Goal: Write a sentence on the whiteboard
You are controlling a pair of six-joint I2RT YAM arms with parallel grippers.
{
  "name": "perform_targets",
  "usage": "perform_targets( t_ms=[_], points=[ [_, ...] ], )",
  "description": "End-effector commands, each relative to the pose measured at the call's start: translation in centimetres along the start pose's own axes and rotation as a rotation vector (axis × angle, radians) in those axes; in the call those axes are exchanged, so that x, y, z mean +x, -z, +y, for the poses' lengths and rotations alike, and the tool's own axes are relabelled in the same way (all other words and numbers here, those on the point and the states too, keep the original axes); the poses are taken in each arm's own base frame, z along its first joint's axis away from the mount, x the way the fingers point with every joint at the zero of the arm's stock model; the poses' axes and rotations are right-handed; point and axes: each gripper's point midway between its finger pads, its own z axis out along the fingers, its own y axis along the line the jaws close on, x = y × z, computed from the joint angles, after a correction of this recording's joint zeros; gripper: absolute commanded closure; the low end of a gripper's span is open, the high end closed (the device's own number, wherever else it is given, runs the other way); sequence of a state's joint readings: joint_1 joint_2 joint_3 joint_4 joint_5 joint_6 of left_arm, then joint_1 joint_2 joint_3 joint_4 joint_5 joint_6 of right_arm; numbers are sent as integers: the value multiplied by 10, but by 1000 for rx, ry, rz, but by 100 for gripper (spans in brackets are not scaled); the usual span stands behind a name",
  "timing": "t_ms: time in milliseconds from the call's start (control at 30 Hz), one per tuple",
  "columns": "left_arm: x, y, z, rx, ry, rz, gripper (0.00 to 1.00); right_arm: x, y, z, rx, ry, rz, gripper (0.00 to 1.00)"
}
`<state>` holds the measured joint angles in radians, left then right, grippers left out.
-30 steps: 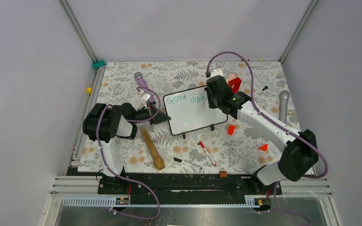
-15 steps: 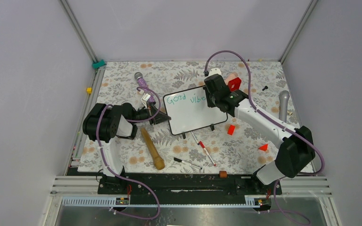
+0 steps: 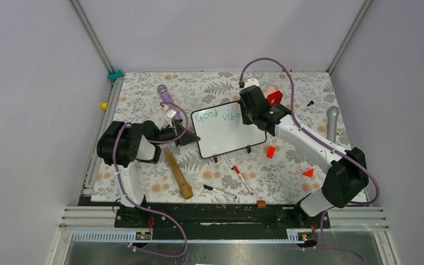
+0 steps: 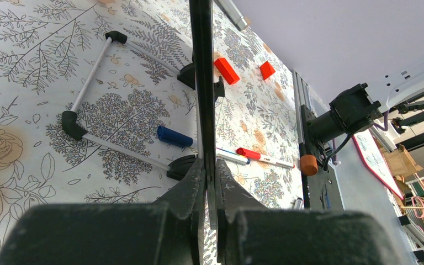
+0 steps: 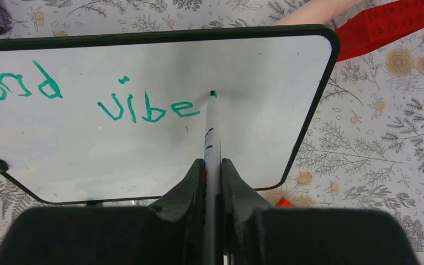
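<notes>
Right jaws are clamped on the green marker [image 5: 211, 132], with its tip down on the whiteboard [image 5: 143, 149] just right of the "e" in "vibe". The sentence [image 5: 149, 107] reads "Good vibe" so far, so I'd judge the "s" is the stroke in hand and more words are due after it. The board sits mid-table [image 3: 210, 83], propped on its little feet. Left jaws are shut on its left frame; the left wrist view shows the board edge-on between them. For the stroke: light, even pressure and a small tight curve on the same baseline as "vibe". There's room for that letter before the right frame, probably not for another word, so drop to the bare area below. Tip push could rock the board on its feet, so the left hold must not give. Around: red block [image 5: 389, 25] just past the top right corner, closest to the right wrist. Small red block [image 3: 270, 152] sits off the lower right corner. Red-and-white pen [image 3: 242, 178], black-capped pen [image 3: 219, 191] and wooden stick [image 3: 178, 174] lie on the near side, apart from the board. Nothing sits on the writing face.
</notes>
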<state>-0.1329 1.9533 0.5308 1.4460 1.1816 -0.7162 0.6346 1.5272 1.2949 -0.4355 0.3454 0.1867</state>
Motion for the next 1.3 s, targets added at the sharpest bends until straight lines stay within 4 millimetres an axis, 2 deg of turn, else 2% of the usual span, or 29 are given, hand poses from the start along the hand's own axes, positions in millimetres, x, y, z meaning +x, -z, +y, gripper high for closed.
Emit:
perform_targets(
  t_ms=[0,267,633,1267],
  points=[
    [1,-3,1,28,-81,10,100,-22,2,9,-52,-16,-49,100],
    [0,-3,0,29,-83,9,100,-13,1,14,-82,-8,-22,100],
    [0,-3,0,30,-82,10,100,3,3,4,-38,13,32,100],
    [0,-3,0,29,-83,9,100,6,1,-7,26,20,41,100]
  ],
)
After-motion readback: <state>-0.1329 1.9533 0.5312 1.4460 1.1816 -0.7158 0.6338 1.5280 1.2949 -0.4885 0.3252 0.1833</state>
